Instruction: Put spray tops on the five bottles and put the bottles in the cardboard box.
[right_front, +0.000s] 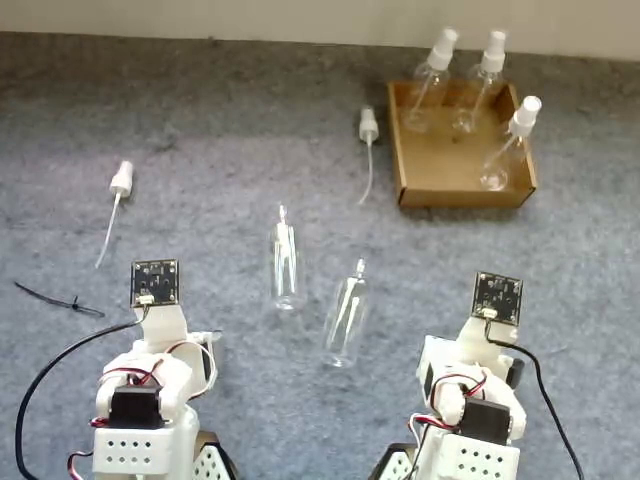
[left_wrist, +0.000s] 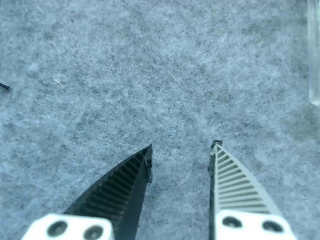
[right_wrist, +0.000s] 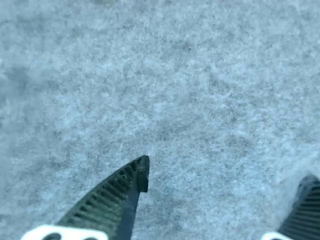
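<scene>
Bottles lie capless on the desk (right_front: 200, 170), ahead of the jaws: left bottle (right_front: 286, 268), right bottle (right_front: 347, 320). Both jaws gape empty, arms tucked low.

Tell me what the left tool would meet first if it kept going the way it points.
Probably just the bare grey carpet: the left tool, open, points down at it with nothing in line. The clear bottle lies off to one side, out of that path.

Clear bottles (right_front: 286, 265), white spray tops (right_front: 121, 180), brown cardboard box (right_front: 443, 165), grey carpet (right_front: 200, 120).
</scene>
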